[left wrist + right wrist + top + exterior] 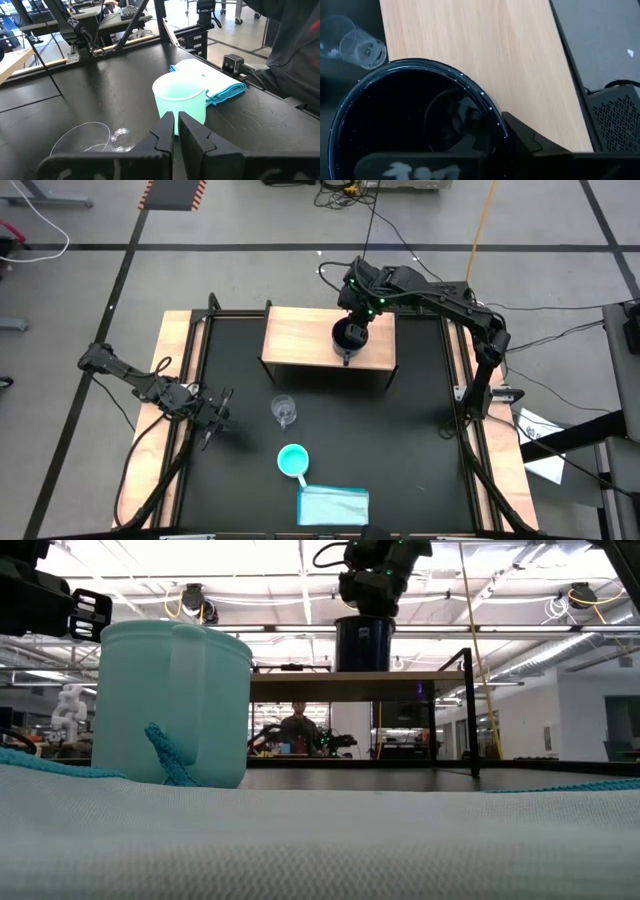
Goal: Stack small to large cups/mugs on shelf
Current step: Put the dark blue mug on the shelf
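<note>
Navy mug on the shelf, release in doubt

High view: right gripper (352, 330) over the navy mug (347, 336) on the shelf (300, 338); its grip I cannot tell. A lift while still pinching the rim could tip it. Left wrist view: left gripper (175, 120), pressed together, faces the turquoise mug (180, 102) and glass cup (85, 141).

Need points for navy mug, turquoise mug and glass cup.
navy mug (348, 334): high view, its dark inside, on the shelf.
turquoise mug (292, 460): high view, middle of its open mouth.
glass cup (283, 409): high view, middle of its clear bowl.
</note>
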